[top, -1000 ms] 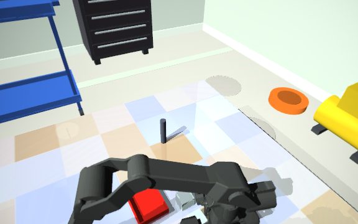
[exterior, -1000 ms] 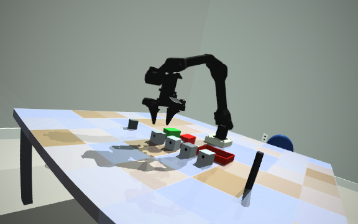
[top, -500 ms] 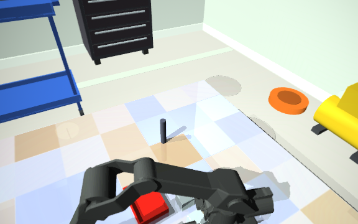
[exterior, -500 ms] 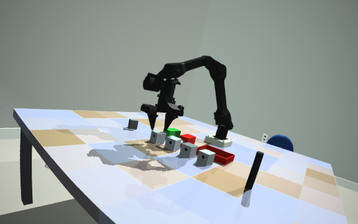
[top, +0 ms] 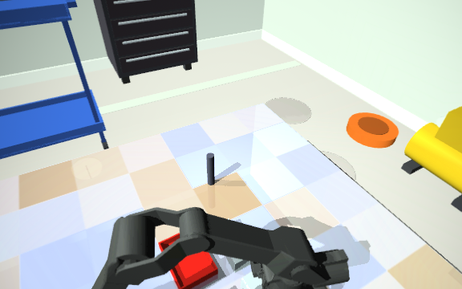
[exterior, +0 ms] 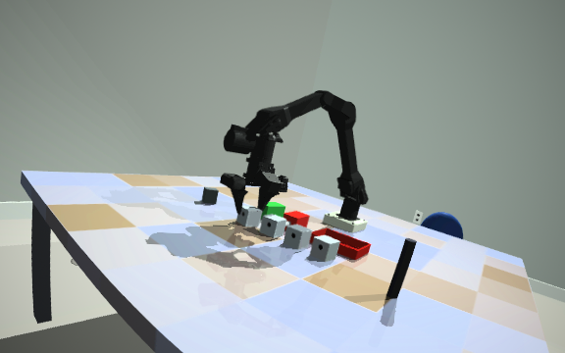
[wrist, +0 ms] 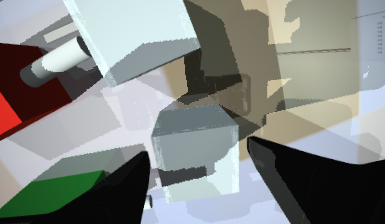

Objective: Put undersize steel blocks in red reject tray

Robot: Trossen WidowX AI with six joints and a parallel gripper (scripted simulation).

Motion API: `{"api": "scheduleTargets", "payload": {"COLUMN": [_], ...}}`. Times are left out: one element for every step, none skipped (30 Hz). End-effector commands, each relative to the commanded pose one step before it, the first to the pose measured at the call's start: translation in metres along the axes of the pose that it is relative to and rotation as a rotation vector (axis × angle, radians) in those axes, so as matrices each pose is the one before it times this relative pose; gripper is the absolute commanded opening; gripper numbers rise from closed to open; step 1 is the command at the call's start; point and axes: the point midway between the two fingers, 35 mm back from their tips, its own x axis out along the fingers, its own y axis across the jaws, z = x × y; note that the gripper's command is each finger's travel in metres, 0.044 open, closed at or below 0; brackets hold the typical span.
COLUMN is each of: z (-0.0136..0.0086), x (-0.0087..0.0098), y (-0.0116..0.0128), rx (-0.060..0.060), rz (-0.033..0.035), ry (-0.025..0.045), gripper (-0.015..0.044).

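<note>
My gripper [exterior: 250, 210] [wrist: 198, 150] is open, its fingers lowered on either side of the leftmost steel block [exterior: 251, 218] [wrist: 198, 155] in the exterior view, not clamped on it. Three more steel blocks, [exterior: 275, 226] [exterior: 299, 237] [exterior: 328, 249] with dark round holes facing that camera, stand in a row to its right. The green gauge [exterior: 274, 209] [wrist: 58, 191] lies behind the row; a finger partly covers it in the wrist view. The red reject tray [exterior: 362, 251] lies behind the rightmost block; no block shows in its visible part. The near part is hidden.
A red block-like handle [exterior: 298, 217] [wrist: 5, 110] with a light pin lies between the green gauge and the tray. A dark grey block [exterior: 210, 195] stands apart on the left. A dark upright rod [top: 211, 169] [exterior: 401, 269] stands across the row from the arm base [exterior: 345, 222].
</note>
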Motion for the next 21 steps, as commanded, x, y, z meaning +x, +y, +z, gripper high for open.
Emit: {"api": "scheduleTargets", "payload": {"z": [-0.00043,-0.00001,-0.00001,-0.00001,-0.00001,-0.00001,-0.00001,-0.00001,-0.00001,0.0,0.0,0.0,0.00038,0.0,0.0,0.0,0.0,0.0,0.0,0.0,0.0], "x": [0.00651,0.00162,0.00162,0.00162,0.00161,0.00161,0.00161,0.00161,0.00161,0.00129,0.00078,0.00026,-0.00284,0.0,0.0,0.0,0.0,0.0,0.0,0.0,0.0], "y": [0.00062,0.00013,0.00014,0.00015,0.00016,0.00017,0.00018,0.00018,0.00019,0.00016,0.0001,0.00003,-0.00031,0.0,0.0,0.0,0.0,0.0,0.0,0.0,0.0], "rx": [-0.0058,0.0,0.0,0.0,0.0,0.0,0.0,0.0,0.0,0.0,0.0,0.0,0.0056,0.0,0.0,0.0,0.0,0.0,0.0,0.0,0.0], "rz": [0.00097,0.00001,0.00002,0.00002,0.00002,0.00002,0.00002,0.00002,0.00002,0.00002,0.00001,0.0,0.00042,0.0,0.0,0.0,0.0,0.0,0.0,0.0,0.0], "ry": [0.00273,0.0,0.0,0.0,0.0,0.0,0.0,0.0,0.0,0.0,0.0,0.0,-0.00288,0.0,0.0,0.0,0.0,0.0,0.0,0.0,0.0], "gripper": [0.0325,0.0325,0.0325,0.0325,0.0325,0.0325,0.0325,0.0325,0.0325,0.0325,0.0325,0.0325,0.0299,0.0273,0.0246,0.022,0.0213,0.0207,0.02,0.0193,0.0187]}}
